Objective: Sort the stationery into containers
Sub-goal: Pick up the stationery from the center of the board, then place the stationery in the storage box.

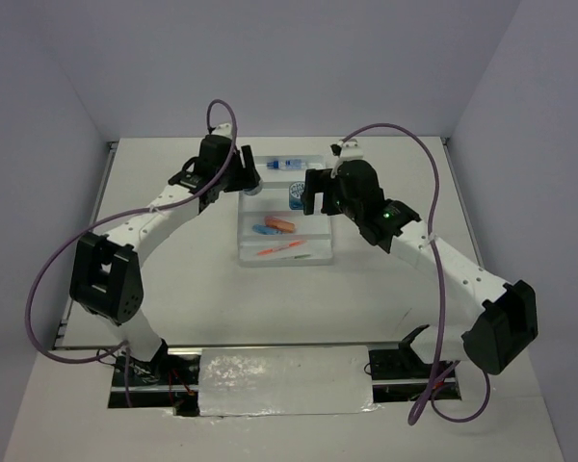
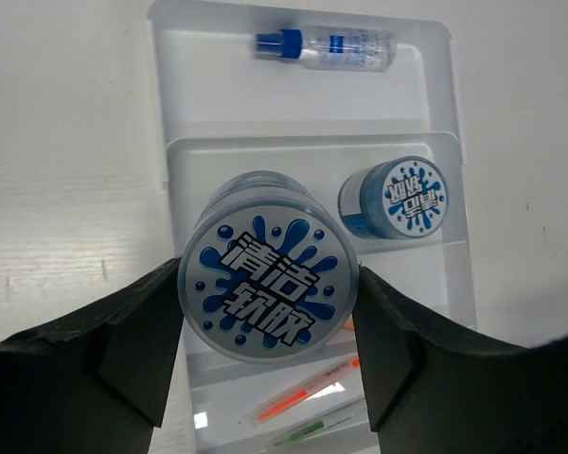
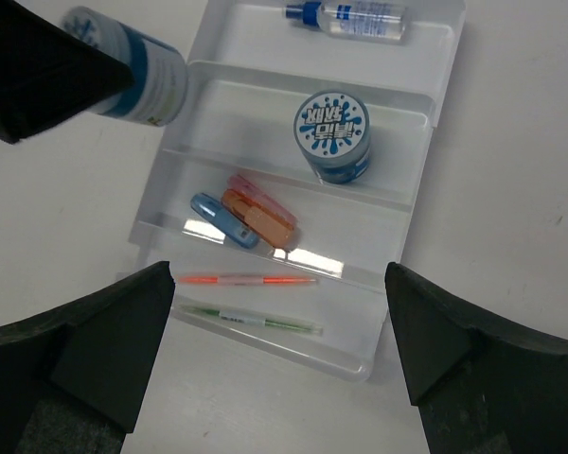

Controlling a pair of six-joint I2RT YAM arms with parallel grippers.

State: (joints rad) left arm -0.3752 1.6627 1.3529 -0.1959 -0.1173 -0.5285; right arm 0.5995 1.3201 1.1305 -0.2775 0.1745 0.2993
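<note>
- The left gripper (image 2: 267, 326) is clamped on a tub (image 2: 265, 284), a finger on each side of its wall and the lid facing the wrist camera.
- The tub hangs over the left end of the tray (image 2: 208, 95), roughly above the compartment where the second tub (image 2: 404, 199) stands (how high is hard to tell).
- The tube (image 2: 331, 47) lies in the far compartment, the sticks (image 3: 251, 216) in the third and the pens (image 3: 246, 280) in the nearest.
- The step looks like placing the last item.
- The next move calls for lowering it straight down, clear of the divider and the second tub, then letting go.
- The right gripper (image 3: 279, 312) hovers above the tray, spread wide and empty.
</note>
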